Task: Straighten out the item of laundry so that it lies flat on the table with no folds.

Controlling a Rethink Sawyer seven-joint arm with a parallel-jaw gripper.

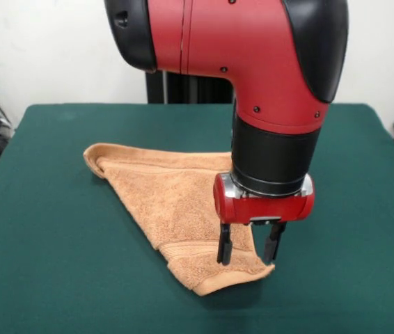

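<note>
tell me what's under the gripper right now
The gripper hangs open over the near corner of the towel, which lies folded into a triangle on the table. The arm hides the towel's right part, so its edge there cannot be seen.

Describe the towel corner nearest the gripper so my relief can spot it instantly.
On the green table lies an orange-tan towel folded into a triangle. Follow it to its point nearest the camera, just below the open gripper. That corner shows a hemmed edge.
</note>
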